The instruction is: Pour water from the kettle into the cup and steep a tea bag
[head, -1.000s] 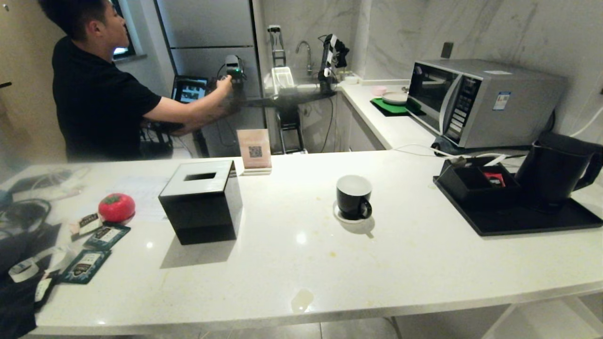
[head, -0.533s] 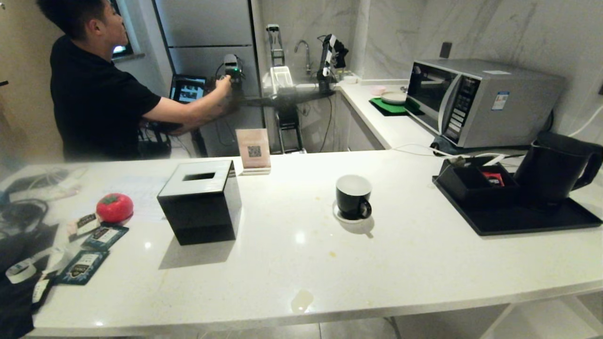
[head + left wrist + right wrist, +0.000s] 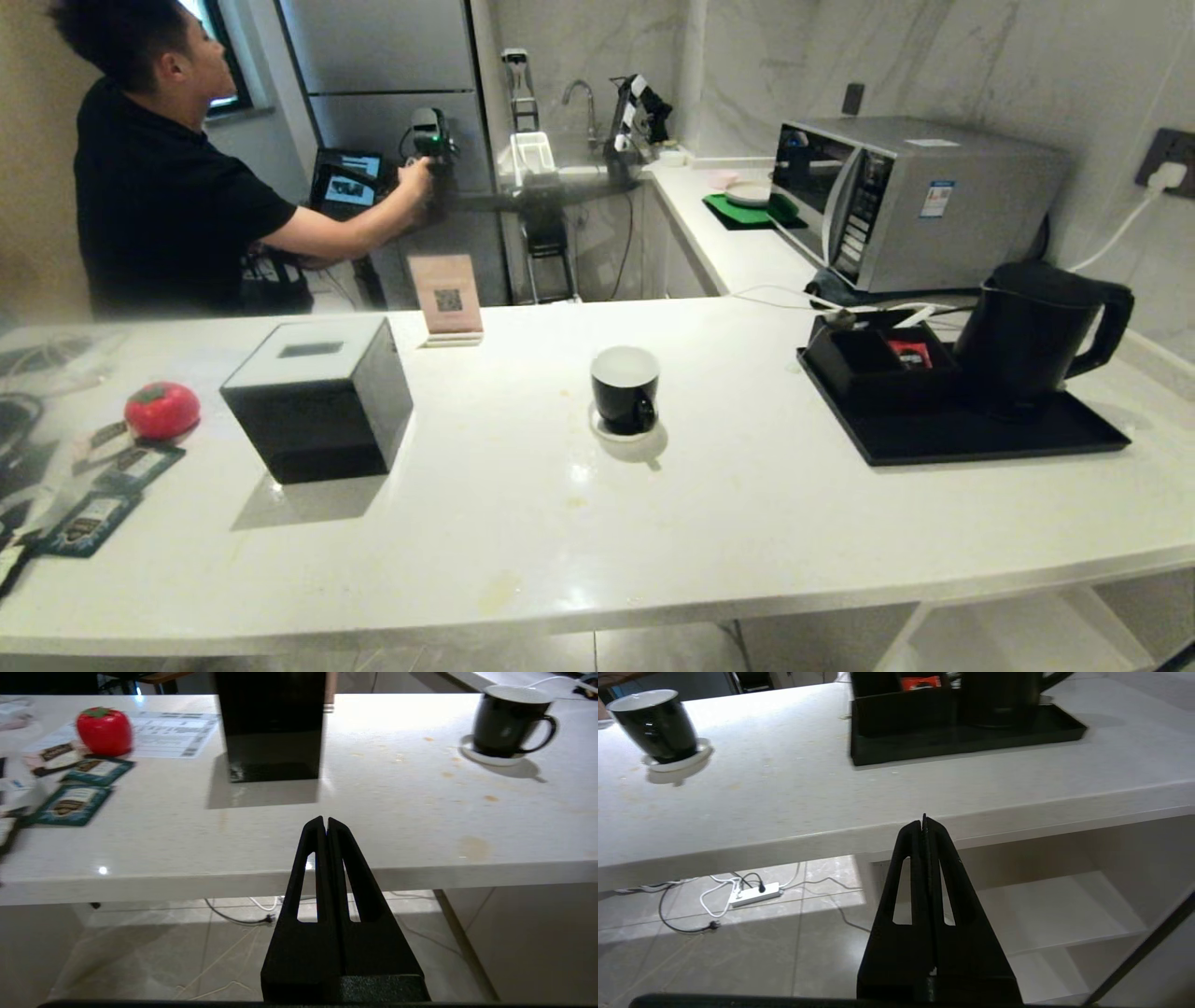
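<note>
Right now both hands, left hand and right hand, sit pressed together and empty before the bench, cup and kettle untouched.

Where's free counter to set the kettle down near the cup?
Widest bare stretch: between the cup and the black tray holding the kettle. Also open between the cup and the black box, and along the near counter edge. Crowded at the far left: red tomato-shaped thing, teal packets.
</note>
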Available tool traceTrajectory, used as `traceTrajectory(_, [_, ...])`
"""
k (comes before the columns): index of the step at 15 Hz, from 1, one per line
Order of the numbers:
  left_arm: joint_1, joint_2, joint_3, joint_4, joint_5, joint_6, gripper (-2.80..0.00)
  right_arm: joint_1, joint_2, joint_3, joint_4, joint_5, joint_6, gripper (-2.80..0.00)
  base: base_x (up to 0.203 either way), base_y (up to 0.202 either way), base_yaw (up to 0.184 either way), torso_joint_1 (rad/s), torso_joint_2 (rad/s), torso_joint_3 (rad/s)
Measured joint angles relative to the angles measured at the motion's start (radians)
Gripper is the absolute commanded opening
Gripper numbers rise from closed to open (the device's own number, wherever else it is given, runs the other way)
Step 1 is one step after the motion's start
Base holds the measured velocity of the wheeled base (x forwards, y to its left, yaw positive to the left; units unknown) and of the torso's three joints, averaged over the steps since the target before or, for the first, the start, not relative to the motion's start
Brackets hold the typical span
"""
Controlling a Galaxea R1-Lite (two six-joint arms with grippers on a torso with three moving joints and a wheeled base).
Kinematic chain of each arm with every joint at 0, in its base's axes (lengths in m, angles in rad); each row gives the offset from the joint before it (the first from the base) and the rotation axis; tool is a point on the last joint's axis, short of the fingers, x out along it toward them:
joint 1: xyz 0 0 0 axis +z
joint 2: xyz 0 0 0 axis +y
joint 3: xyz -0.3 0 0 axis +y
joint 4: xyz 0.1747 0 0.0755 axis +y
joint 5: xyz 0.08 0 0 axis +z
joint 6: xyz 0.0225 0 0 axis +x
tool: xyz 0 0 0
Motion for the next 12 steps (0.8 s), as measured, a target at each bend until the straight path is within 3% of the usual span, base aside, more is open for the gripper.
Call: traceTrajectory(12, [0.0,0.0,0.0,0.0,0.001,0.0,-2.8,0.0,0.0,0.0,0.0,0.0,0.0,-2.8,0.0,-0.194,0.0,0.003,0.0,0.002])
